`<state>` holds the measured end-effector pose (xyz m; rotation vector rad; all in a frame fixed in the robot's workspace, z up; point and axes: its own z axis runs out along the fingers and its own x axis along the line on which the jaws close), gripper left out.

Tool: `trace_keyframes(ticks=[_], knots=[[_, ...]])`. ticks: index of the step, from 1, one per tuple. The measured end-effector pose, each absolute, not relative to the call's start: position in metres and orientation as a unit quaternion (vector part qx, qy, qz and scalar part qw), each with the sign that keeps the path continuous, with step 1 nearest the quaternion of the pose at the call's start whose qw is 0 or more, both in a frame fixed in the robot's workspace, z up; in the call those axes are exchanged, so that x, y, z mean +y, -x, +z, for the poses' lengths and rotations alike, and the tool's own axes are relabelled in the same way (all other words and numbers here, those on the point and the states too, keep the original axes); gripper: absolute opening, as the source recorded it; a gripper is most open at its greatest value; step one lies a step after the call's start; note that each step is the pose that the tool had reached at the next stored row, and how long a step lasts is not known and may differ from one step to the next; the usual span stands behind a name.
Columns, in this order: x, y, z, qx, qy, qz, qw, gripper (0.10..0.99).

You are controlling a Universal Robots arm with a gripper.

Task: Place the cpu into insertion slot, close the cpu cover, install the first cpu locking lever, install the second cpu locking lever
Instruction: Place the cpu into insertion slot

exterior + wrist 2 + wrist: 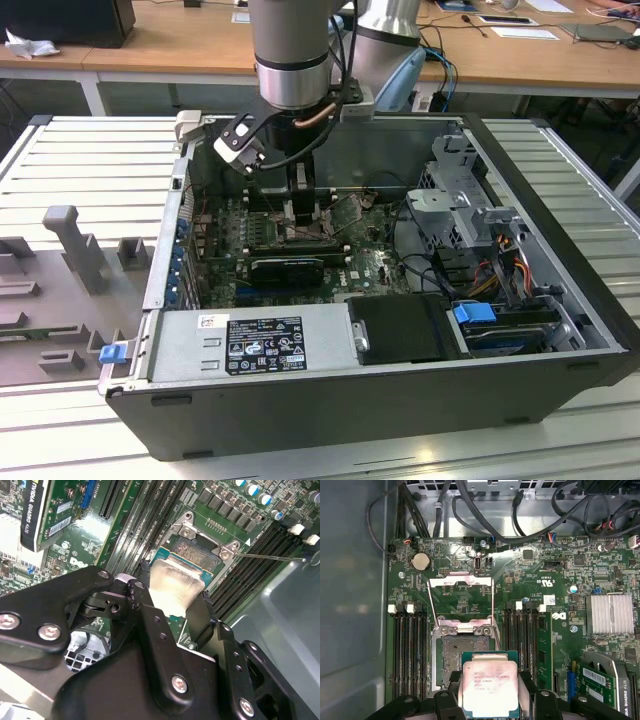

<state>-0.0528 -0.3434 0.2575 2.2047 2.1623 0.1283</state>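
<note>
— The fingers (453, 681): how do they stand?
— Closed in on the cpu (490, 689), one black finger against each of two opposite edges. Its pale metal face is up. Both wrist views show the chip pinched between them.
— Where is the cpu on the board?
— Over the insertion slot (451, 654), but not square with it. In the first wrist view it covers one corner of the slot and overhangs the rim there, while the rest of the dark centre lies bare. I can't tell whether it touches the slot.
— And the cpu cover (461, 581)?
— Swung open, rising from the slot's edge away from the fingers, with green board showing through its square opening.
— Around it?
— Long black memory slots (410, 650) run along both sides of the slot on the green circuit board (560, 570). In the exterior view the arm (292, 60) reaches down into the open computer case (400, 400), near its back wall. The case lies on a slatted surface (90, 150).
</note>
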Motion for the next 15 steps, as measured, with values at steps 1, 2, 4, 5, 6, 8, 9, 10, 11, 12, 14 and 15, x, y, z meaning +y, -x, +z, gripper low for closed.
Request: trace_keyframes(ticks=[1,2,4,5,6,8,9,10,11,12,14,15], knots=[[-0.343,0.053,0.257,0.699,-0.713,0.041,0.025,0.529],[-0.343,0.053,0.257,0.699,-0.713,0.042,0.025,0.529],[-0.343,0.053,0.257,0.699,-0.713,0.042,0.025,0.529],[-0.343,0.053,0.257,0.699,-0.713,0.042,0.025,0.529],[-0.343,0.053,0.256,0.699,-0.713,0.042,0.025,0.529],[-0.342,0.053,0.254,0.699,-0.713,0.042,0.025,0.529],[-0.340,0.053,0.252,0.699,-0.713,0.042,0.025,0.529],[-0.339,0.052,0.251,0.699,-0.713,0.041,0.025,0.529],[-0.336,0.051,0.248,0.699,-0.713,0.041,0.025,0.529],[-0.334,0.050,0.246,0.699,-0.713,0.041,0.025,0.529],[-0.331,0.048,0.241,0.700,-0.713,0.041,0.025,0.529],[-0.329,0.048,0.239,0.700,-0.712,0.041,0.025,0.529]])
